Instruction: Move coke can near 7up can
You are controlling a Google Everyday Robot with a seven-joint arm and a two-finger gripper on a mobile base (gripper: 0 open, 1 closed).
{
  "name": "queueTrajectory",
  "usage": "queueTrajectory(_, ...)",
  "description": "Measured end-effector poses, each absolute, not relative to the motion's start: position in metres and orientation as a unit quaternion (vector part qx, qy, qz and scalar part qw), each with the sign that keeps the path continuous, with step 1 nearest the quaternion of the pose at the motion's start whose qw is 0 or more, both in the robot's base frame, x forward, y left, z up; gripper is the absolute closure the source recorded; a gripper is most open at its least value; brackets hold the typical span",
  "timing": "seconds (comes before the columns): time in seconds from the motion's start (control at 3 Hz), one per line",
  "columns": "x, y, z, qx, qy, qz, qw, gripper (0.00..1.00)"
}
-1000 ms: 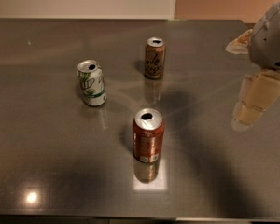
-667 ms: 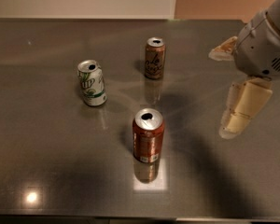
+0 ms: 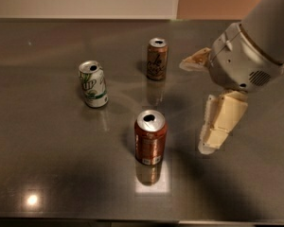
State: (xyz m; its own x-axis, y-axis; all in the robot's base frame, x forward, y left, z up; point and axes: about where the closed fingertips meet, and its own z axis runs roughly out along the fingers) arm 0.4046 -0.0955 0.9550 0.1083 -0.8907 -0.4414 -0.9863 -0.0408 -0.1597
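The coke can (image 3: 150,138), red-orange with a silver top, stands upright on the dark table near the front middle. The 7up can (image 3: 93,84), white with green lettering, stands behind it to the left, about a can's height away. My gripper (image 3: 194,107) hangs to the right of the coke can, well above the table. It is open and empty, with one cream finger (image 3: 195,60) pointing left at the back and the other (image 3: 221,121) angled down toward the table. It touches neither can.
A brown can with script lettering (image 3: 156,58) stands upright behind the coke can, just left of the gripper's rear finger. The grey table (image 3: 47,164) runs to a pale wall at the back; its front edge lies along the bottom.
The gripper and arm have moved left across the table, closing on the coke can's right side. The three cans have not moved.
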Motion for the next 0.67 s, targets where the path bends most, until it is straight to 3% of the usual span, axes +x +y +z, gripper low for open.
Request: queueTrajectory(0.67,0.407,-0.054,0.932,-0.730,0.629,0.144,0.226,0.00)
